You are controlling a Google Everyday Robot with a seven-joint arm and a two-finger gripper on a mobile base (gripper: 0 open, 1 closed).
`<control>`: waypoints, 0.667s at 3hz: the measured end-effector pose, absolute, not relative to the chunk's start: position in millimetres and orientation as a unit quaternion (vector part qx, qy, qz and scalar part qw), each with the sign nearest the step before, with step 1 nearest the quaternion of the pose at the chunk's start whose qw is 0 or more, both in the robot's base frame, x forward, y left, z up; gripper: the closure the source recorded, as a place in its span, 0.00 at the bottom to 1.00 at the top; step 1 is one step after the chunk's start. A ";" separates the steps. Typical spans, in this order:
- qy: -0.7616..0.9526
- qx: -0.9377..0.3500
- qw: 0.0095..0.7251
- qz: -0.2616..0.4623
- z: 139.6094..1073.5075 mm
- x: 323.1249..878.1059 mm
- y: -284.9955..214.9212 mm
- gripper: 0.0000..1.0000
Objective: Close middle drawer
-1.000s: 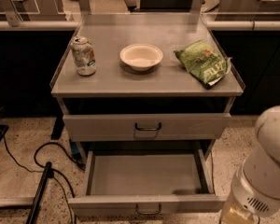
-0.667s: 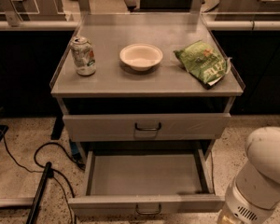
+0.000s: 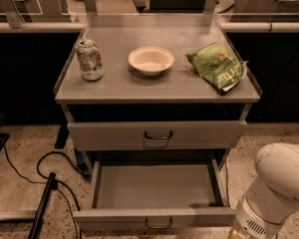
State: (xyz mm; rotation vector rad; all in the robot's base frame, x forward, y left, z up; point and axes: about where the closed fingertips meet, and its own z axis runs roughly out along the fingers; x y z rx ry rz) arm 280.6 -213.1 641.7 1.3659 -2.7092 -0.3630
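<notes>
Speckled floor [image 3: 30, 138] all round, grey cabinet [image 3: 65, 111] dead centre. On the tabletop [image 3: 154, 86] there was a can [image 3: 89, 59] at 10 o'clock, a white bowl [image 3: 151, 59] at about 12 and a green chip bag [image 3: 217, 67] at 2. The top drawer [image 3: 199, 133] was pushed in; the middle drawer [image 3: 157, 185] under it was pulled way out toward 6 o'clock. A white arm [image 3: 276, 188] sat at 5 o'clock, just beside that drawer's right front corner. The gripper was out of shot, so I couldn't tell how it was set
</notes>
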 end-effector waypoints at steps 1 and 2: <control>-0.888 0.440 0.032 -0.130 629.3 278.3 -208.6 1.00; -0.889 0.435 0.035 -0.137 582.9 281.9 -193.3 1.00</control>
